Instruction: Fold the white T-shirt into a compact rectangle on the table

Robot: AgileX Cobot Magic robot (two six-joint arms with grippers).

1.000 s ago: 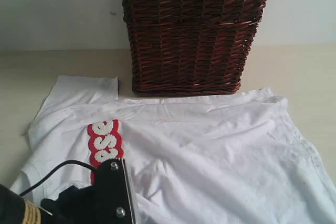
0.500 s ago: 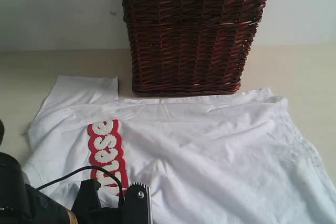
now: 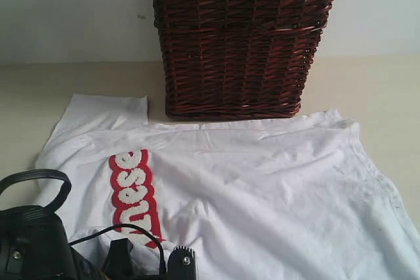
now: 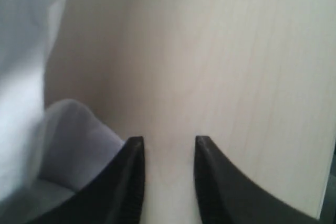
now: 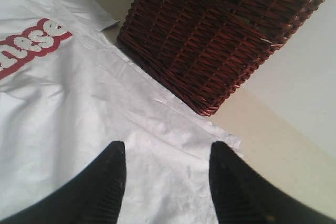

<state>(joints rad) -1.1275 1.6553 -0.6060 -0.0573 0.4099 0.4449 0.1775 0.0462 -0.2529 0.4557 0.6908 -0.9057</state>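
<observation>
Count: 1 white T-shirt (image 3: 262, 188), 1 red-outlined lettering strip (image 3: 134, 195) on it, 1 dark wicker basket (image 3: 236, 44), 1 counter (image 3: 367, 90), 2 sets of jaws.

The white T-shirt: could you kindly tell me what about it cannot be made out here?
- Exterior view: the white T-shirt is cut off at its near edge by the frame; the lower end of the lettering is hidden by the left arm.
- Left wrist view: blurred; whether the left hand touches cloth is unclear.

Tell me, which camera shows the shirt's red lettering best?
The exterior view: the red lettering shows at its longest, several letters plainly readable. The right wrist view cuts it off at the picture's edge; the left wrist view shows none.
</observation>
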